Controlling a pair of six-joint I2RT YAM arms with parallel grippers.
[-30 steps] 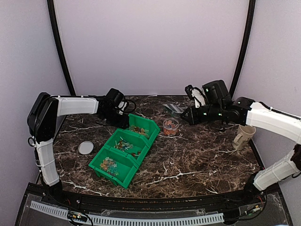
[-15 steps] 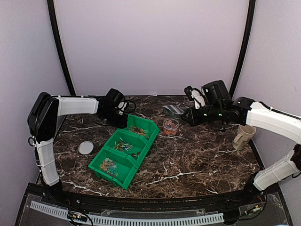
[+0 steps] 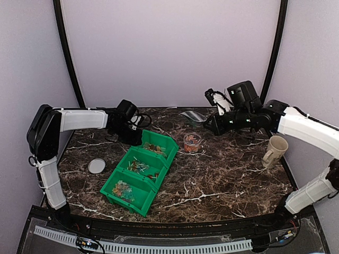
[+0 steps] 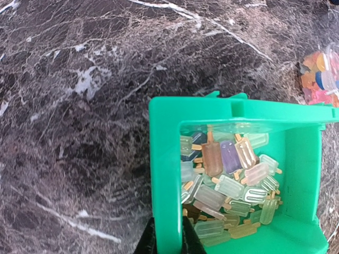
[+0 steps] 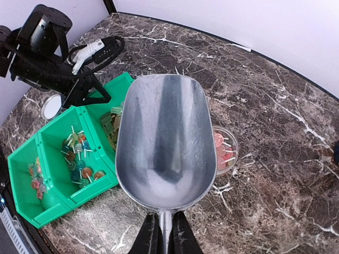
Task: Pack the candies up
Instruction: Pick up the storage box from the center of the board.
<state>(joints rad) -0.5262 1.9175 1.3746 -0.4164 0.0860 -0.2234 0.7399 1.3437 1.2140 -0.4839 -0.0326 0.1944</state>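
The dark marbled counter (image 3: 222, 180) carries everything. The left arm (image 3: 79, 119) reaches in from the left edge toward the far side. The left fingers (image 4: 150, 243) are closed on the outer wall of the end compartment of the green bin (image 3: 127, 200), one finger inside the wall and one outside. The right arm (image 3: 302, 124) comes in from the right edge along the far side. The right fingers (image 5: 148, 238) are clamped on the handle of a metal scoop (image 5: 164, 143), which hangs in the air above the counter, its bowl pointing toward the bin. The bin has three compartments in a row and lies diagonally left of the counter's middle, one end toward the near left corner and the gripped end toward the far edge. A cream mug (image 3: 274, 151) stands upright near the right edge. A small clear jar (image 3: 192, 143) stands upright just beside the bin's far end, on its right and not touching it. A flat round whitish lid (image 3: 97, 166) lies near the left edge, apart from the bin. The candies (image 4: 228, 180) are heaped in the gripped compartment as pale popsicle-shaped pieces. More, in mixed colours, lie in the other two compartments, and red and orange ones sit in the jar.
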